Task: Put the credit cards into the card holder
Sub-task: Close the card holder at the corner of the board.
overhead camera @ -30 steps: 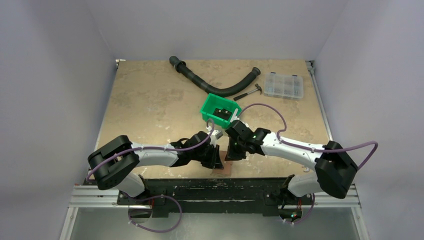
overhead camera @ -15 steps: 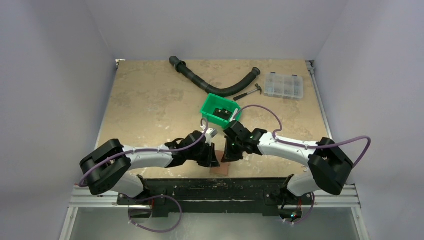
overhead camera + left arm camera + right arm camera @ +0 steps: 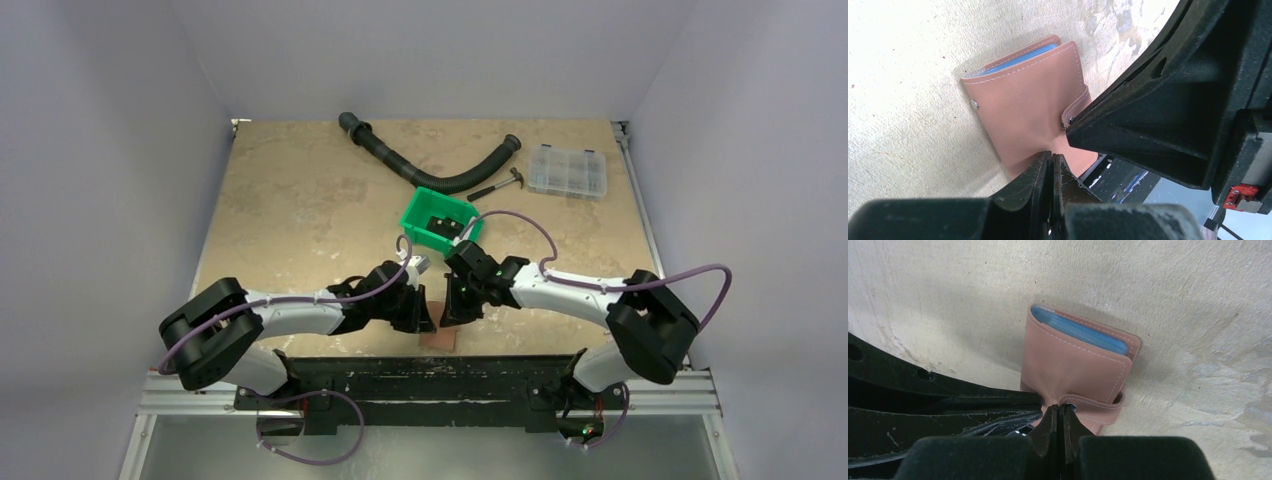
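Observation:
The reddish-brown card holder (image 3: 437, 339) lies folded at the table's near edge. It also shows in the left wrist view (image 3: 1023, 107) and the right wrist view (image 3: 1073, 365). A light blue card edge (image 3: 1078, 331) shows inside its open side, also seen in the left wrist view (image 3: 1020, 55). The yellow-gold card is hidden. My left gripper (image 3: 1052, 158) is shut, tips touching the holder's cover. My right gripper (image 3: 1058, 410) is shut, tips against the holder's strap (image 3: 1098, 407). In the top view the left gripper (image 3: 424, 318) and the right gripper (image 3: 451, 312) stand side by side over the holder.
A green bin (image 3: 440, 222) stands just beyond the grippers. A black hose (image 3: 430, 170), a small hammer (image 3: 497, 187) and a clear compartment box (image 3: 567, 170) lie at the back. The table's near edge (image 3: 440, 352) runs right beside the holder.
Both grippers have shifted a little left, still together over the holder. The holder has shifted slightly left too.

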`<state>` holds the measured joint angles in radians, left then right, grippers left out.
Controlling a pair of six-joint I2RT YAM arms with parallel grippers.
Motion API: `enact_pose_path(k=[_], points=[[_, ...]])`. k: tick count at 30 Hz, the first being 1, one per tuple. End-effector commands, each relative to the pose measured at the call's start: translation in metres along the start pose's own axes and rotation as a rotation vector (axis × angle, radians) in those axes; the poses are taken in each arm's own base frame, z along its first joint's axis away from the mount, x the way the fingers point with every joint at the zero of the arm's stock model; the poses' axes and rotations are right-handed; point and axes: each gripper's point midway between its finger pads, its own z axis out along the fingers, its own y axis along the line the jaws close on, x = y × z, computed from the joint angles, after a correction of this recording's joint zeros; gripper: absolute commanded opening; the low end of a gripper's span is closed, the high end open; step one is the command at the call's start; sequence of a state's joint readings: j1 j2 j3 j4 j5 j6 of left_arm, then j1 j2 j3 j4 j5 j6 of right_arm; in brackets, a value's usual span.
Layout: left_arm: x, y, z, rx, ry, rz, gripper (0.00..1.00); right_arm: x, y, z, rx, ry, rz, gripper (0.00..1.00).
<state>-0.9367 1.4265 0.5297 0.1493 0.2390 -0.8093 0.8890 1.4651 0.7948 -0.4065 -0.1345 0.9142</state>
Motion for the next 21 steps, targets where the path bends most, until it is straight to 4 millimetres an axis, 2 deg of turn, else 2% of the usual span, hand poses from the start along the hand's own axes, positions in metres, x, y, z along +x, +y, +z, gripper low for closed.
enact_pose_path(k=[1, 11, 16, 21], points=[[-0.001, 0.004, 0.002, -0.010, -0.005, -0.005, 0.00, -0.001, 0.003, 0.007, -0.008, 0.011, -0.034, 0.00], [-0.001, 0.004, -0.001, -0.012, -0.008, -0.004, 0.00, 0.008, -0.019, 0.024, 0.059, 0.067, 0.000, 0.00], [-0.001, 0.004, -0.002, -0.013, -0.009, -0.006, 0.00, 0.018, -0.044, 0.033, 0.123, 0.119, 0.043, 0.00], [0.000, 0.006, -0.003, -0.019, -0.013, -0.009, 0.00, 0.018, -0.058, 0.033, 0.142, 0.124, 0.074, 0.00]])
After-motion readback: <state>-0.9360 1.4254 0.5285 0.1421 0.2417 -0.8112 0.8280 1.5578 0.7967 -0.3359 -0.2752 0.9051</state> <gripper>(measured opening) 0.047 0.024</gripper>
